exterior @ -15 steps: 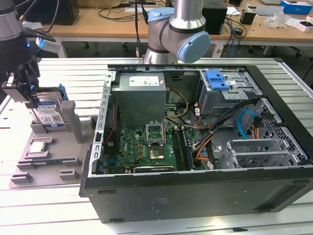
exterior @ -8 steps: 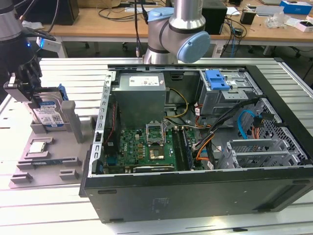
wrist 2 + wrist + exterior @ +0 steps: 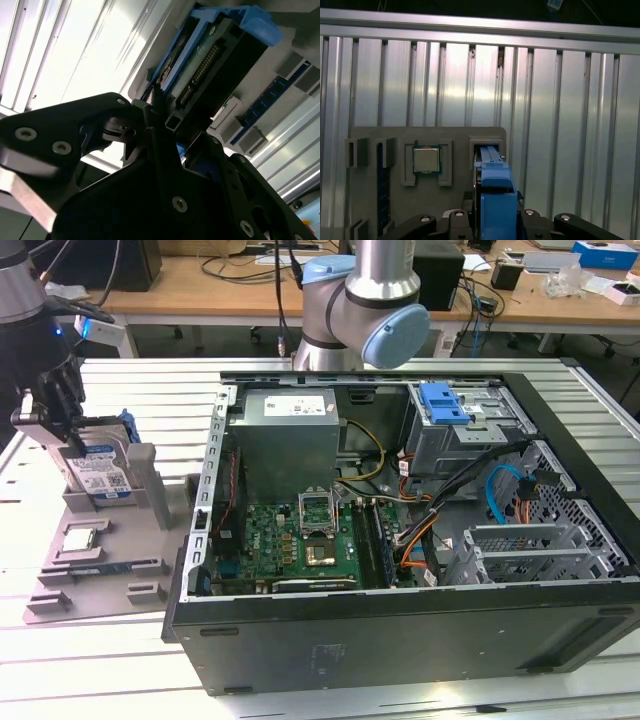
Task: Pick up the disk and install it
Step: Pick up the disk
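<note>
The disk (image 3: 103,472) is a silver drive with a white-and-blue label in a blue carrier. It stands on edge in a slot of the grey fixture (image 3: 140,495) at the exterior view's left. My gripper (image 3: 78,435) comes down on its upper edge and is shut on it. In the first wrist view the blue carrier of the disk (image 3: 497,192) sits between the two black fingers (image 3: 456,220). In the second wrist view the disk's (image 3: 210,55) connector edge and circuit board face the camera, just past my gripper (image 3: 160,122).
The open computer case (image 3: 400,635) lies to the exterior view's right, with a motherboard (image 3: 300,540), cables and a blue bracket (image 3: 445,400) in its drive bay. A small square chip (image 3: 426,160) and a memory stick (image 3: 100,568) rest in the fixture. The table (image 3: 560,125) is slatted aluminium.
</note>
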You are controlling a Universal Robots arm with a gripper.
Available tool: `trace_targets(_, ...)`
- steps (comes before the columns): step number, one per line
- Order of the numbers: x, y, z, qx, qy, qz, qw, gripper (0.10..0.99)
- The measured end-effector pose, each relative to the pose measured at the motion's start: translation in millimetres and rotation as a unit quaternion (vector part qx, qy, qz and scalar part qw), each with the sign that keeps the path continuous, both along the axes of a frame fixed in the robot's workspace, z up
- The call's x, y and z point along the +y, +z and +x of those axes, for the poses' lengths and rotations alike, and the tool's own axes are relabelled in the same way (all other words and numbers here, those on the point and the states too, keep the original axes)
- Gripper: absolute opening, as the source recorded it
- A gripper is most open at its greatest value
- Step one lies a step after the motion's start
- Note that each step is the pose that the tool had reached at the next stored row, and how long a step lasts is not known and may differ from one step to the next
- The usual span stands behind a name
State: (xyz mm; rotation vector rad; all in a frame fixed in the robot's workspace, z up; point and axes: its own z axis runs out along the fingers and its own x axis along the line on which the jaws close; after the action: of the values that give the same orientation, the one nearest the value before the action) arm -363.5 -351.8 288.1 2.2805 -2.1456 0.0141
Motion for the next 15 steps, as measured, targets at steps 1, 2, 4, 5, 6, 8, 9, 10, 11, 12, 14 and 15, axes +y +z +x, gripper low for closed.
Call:
trace_targets(1,0.0,0.0,0.0,-0.0004,0.0,0.0,1.0,0.369)
trace_targets(2,0.0,0.0,0.0,-0.0006,0.0,0.0,1.0,0.369)
trace_targets(4,0.0,0.0,0.0,-0.0011,0.0,0.0,1.0,0.369)
trace_targets(5,0.0,0.0,0.0,-0.0017,0.0,0.0,1.0,0.369)
trace_targets(6,0.0,0.0,0.0,-0.0021,0.0,0.0,1.0,0.369)
trace_targets(8,0.0,0.0,0.0,-0.0025,0.0,0.0,1.0,0.369)
trace_targets(9,0.0,0.0,0.0,-0.0026,0.0,0.0,1.0,0.369)
trace_targets(10,0.0,0.0,0.0,-0.0026,0.0,-0.0001,1.0,0.369)
trace_targets(11,0.0,0.0,0.0,-0.0026,0.0,-0.0001,1.0,0.369)
trace_targets(12,0.0,0.0,0.0,-0.0026,0.0,-0.0001,1.0,0.369)
trace_targets(14,0.0,1.4,0.0,-0.0026,0.0,-0.0001,1.0,0.369)
trace_targets(15,0.0,3.3,0.0,-0.0026,0.0,-0.0001,1.0,0.369)
